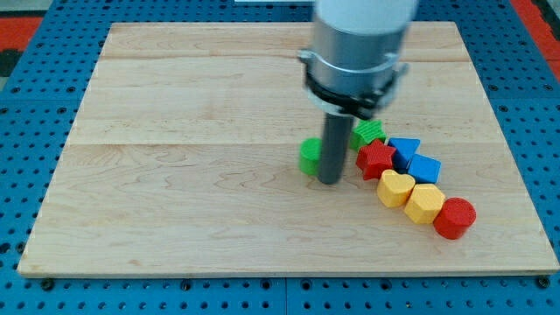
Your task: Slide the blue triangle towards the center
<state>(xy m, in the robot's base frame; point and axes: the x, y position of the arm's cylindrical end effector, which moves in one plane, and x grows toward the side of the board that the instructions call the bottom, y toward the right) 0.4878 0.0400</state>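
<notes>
The blue triangle lies right of the board's middle, in a cluster of blocks. It touches a red star-shaped block on its left and a blue cube at its lower right. My tip is moving low over the board left of the cluster, about 85 px left of the blue triangle. A green block sits just left of the rod, partly hidden by it. Another green block sits right of the rod, above the red star.
A yellow heart-shaped block, a yellow hexagon block and a red cylinder run down to the right from the cluster. The wooden board lies on a blue pegboard surface.
</notes>
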